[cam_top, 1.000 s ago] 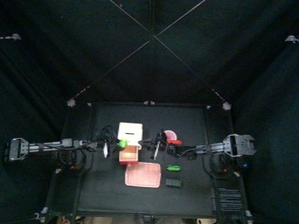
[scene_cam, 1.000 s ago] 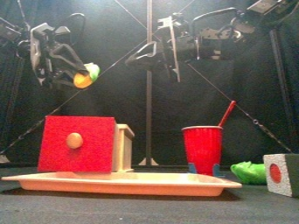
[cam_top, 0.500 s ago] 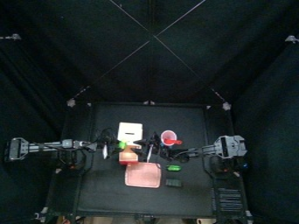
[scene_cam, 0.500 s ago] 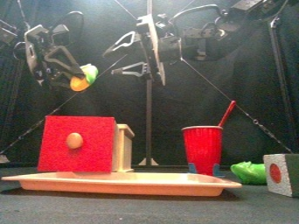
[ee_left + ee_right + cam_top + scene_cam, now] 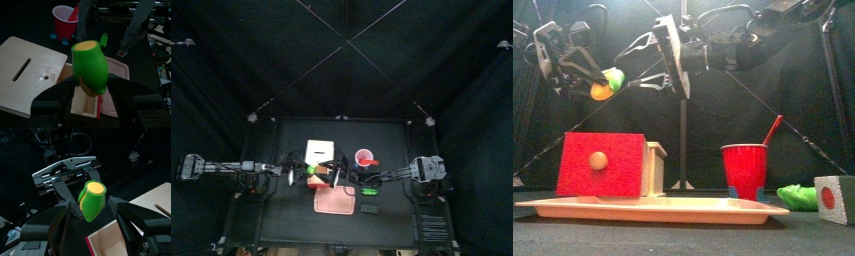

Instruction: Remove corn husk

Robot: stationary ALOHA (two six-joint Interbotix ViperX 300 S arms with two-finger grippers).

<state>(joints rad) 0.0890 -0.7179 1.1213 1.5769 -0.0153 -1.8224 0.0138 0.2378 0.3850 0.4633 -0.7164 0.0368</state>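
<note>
The corn (image 5: 90,67) is a cob in green husk (image 5: 609,80) with its yellow end showing. My left gripper (image 5: 591,82) is shut on it and holds it high above the box's open drawer. My right gripper (image 5: 644,66) has reached across from the right. It is open, and in the right wrist view its jaws stand on either side of the corn (image 5: 91,200) without closing on it. In the top view both grippers meet over the white box, left gripper (image 5: 301,172) and right gripper (image 5: 330,172).
Below the corn, a box with a red face (image 5: 604,165) and a wooden knob stands behind a pink tray. A red cup (image 5: 744,170) with a straw, a green block (image 5: 796,195) and a white cube with a red dot (image 5: 834,198) stand to the right.
My right gripper has swung left across the table until its open jaws flank the corn. My left gripper has held the corn almost still.
</note>
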